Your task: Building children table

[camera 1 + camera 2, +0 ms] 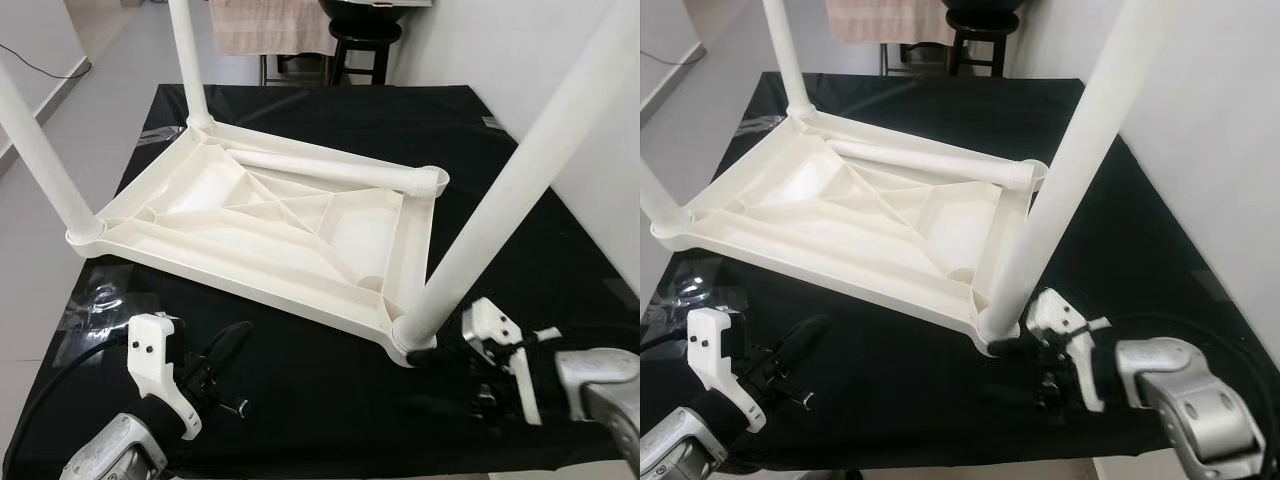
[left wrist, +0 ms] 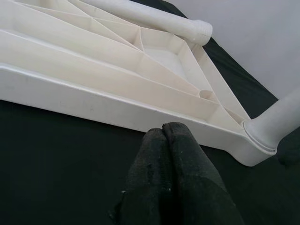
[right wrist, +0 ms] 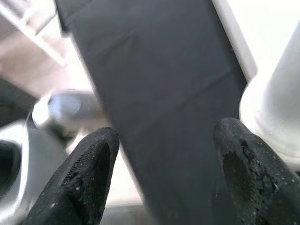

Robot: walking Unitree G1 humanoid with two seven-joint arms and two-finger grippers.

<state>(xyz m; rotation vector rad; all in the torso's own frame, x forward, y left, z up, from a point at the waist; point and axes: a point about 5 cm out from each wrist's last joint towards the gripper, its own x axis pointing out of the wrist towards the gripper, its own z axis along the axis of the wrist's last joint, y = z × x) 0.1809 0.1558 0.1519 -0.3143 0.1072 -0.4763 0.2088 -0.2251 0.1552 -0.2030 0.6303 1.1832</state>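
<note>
I am working at an upturned white tabletop [image 1: 270, 225] lying on the black-draped surface [image 1: 330, 400], three legs already standing in its corner sockets and a fourth leg [image 1: 330, 168] lying loose across its ribs toward one o'clock. My right hand [image 3: 164, 164] is hanging wide open beside the base of the near leg [image 1: 500, 190] at five o'clock; my left hand [image 2: 171, 154] is resting pressed shut and empty at seven o'clock.

To finish well, I am judging that the loose leg needs a firm mid-shaft grip, then a straight press into the vacant corner socket [image 1: 435, 182].

The right wrist view is revealing the finger spread; the head views are giving the overall layout.
</note>
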